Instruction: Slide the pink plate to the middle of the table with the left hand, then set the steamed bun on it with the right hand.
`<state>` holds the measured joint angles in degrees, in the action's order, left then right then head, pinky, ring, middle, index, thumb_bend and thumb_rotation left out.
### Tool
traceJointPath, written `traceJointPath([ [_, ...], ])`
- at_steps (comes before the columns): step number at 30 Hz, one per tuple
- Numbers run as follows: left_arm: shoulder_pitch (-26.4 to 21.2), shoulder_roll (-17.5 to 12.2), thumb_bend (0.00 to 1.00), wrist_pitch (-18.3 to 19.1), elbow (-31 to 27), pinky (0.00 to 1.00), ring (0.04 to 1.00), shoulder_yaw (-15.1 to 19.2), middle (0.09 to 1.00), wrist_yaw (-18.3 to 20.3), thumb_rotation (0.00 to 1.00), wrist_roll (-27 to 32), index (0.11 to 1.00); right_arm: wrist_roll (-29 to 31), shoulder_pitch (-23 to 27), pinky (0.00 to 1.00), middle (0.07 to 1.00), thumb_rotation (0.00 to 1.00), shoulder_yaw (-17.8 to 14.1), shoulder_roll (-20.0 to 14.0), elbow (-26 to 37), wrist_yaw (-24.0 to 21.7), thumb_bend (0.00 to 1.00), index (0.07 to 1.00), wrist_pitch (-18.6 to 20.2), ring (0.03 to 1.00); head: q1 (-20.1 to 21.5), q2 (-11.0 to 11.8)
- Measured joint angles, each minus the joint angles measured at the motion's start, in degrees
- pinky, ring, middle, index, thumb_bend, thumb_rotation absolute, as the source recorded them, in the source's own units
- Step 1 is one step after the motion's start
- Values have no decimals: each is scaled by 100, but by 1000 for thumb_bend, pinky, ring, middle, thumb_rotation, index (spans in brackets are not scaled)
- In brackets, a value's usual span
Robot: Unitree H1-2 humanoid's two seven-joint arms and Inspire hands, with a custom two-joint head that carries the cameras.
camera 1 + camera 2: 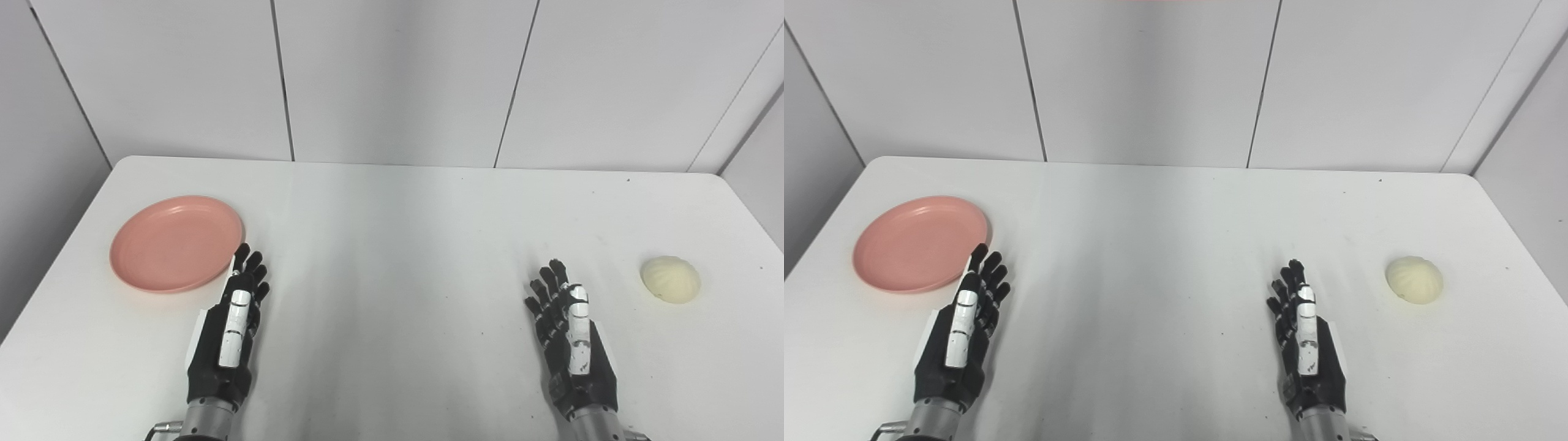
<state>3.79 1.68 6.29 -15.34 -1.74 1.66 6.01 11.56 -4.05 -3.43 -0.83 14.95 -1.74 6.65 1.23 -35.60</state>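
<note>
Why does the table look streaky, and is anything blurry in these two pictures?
Left eye view: pale bands of glare run down the white table; pink plate and steamed bun look sharp, with faint shadows. Right eye view: same glare, both hands crisp, thin pink tint along the top edge.

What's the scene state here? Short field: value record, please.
surface: white table
plate: pink plate, empty, far left of the table, not yet in the middle
bun: steamed bun, on the table at the right, not on the plate
left hand: left hand, open, holding nothing, fingertips right by the plate's near-right rim; contact cannot be told
right hand: right hand, open, holding nothing, left of the bun with a clear gap
task progress: neither step done
</note>
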Motion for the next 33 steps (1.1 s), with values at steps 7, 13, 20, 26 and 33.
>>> traceJointPath([
  [7, -1, 13, 740, -16, 1, 1000, 1000, 2, 1000, -2, 896, 3, 1000, -93, 34, 981, 969, 993, 9, -86, -85, -68, 803, 979, -167, 958, -18, 0],
  [13, -19, 25, 757, -17, 5, 1000, 1000, 5, 1000, -7, 889, 4, 1000, -89, 53, 983, 971, 1000, 7, -100, -194, -84, 778, 982, -287, 960, -70, -26],
  [20, -84, 42, 751, -17, 18, 1000, 1000, 46, 1000, -7, 878, 59, 1000, -53, 55, 965, 968, 1000, 27, -56, -166, -70, 779, 979, -286, 955, -44, -9],
  [26, -84, 43, 761, -17, 29, 1000, 1000, 47, 1000, -6, 878, 59, 1000, -73, 56, 972, 975, 1000, 63, -58, -149, -69, 783, 987, -275, 965, -70, -26],
  [33, -89, 74, 751, -95, 96, 1000, 1000, 38, 1000, -7, 882, 56, 1000, -53, 59, 989, 981, 1000, 62, -116, -100, -72, 780, 992, -217, 972, -272, 88],
])
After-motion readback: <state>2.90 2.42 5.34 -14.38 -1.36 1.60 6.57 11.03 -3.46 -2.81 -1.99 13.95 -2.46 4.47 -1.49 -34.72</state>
